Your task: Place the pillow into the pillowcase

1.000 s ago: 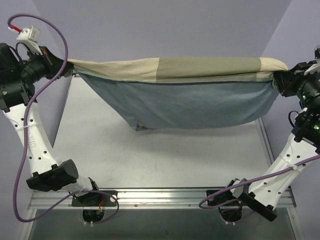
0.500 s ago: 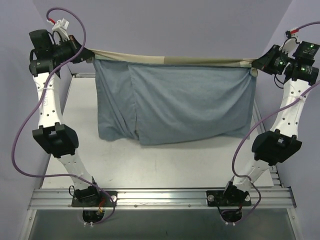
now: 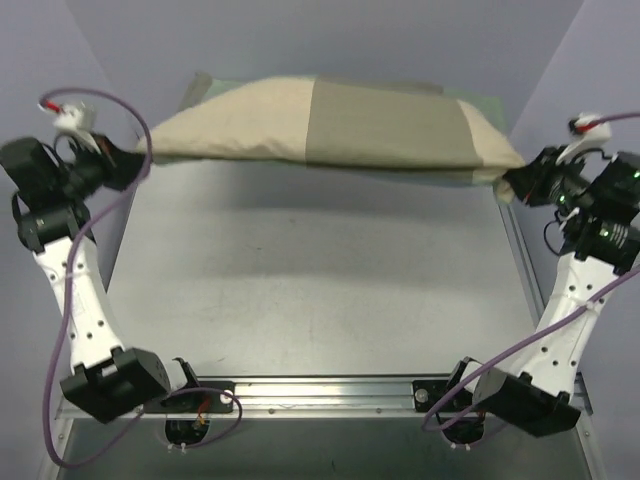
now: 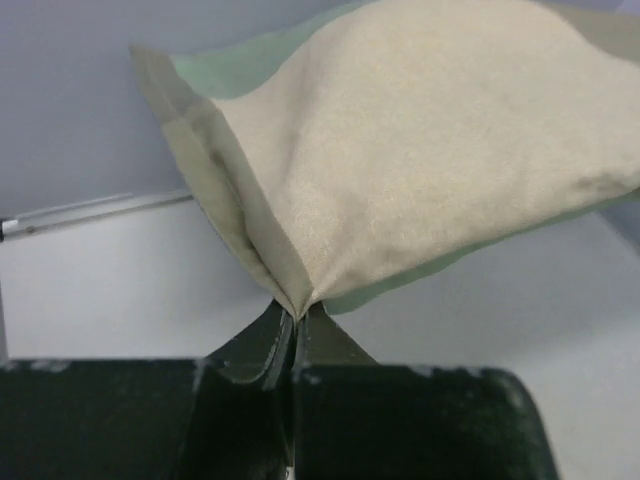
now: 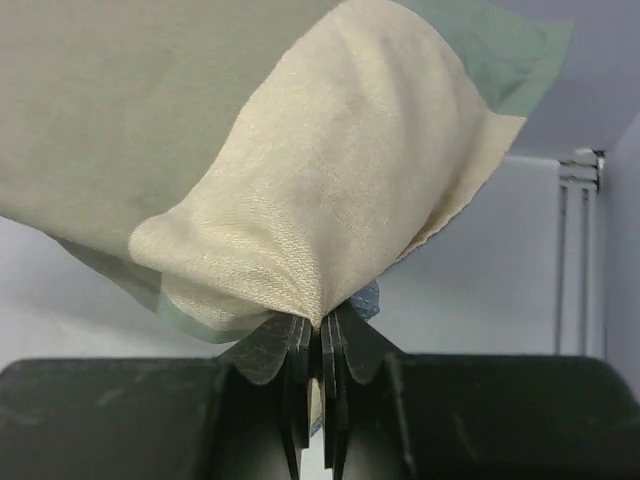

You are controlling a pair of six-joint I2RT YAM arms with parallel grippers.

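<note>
The pillowcase (image 3: 330, 125) is stretched between my two grippers above the far part of the table, looking plump and full, with tan and olive panels and a pale green border. My left gripper (image 3: 138, 152) is shut on its left corner, seen pinched in the left wrist view (image 4: 297, 312). My right gripper (image 3: 508, 186) is shut on its right corner, seen pinched in the right wrist view (image 5: 322, 325). The pillowcase also fills the left wrist view (image 4: 420, 170) and the right wrist view (image 5: 250, 160). The white pillow does not show; it is hidden or out of view.
The grey table (image 3: 320, 290) lies below the cloth. A metal rail (image 3: 330, 392) with both arm bases runs along the near edge. Purple-grey walls stand behind and at both sides. A side rail (image 3: 520, 260) runs along the table's right edge.
The cloth hung down as a flat blue-grey sheet between raised grippers. Now both grippers are lower and wider apart, and the cloth lies swung up, plump, tan side showing, farther back.
</note>
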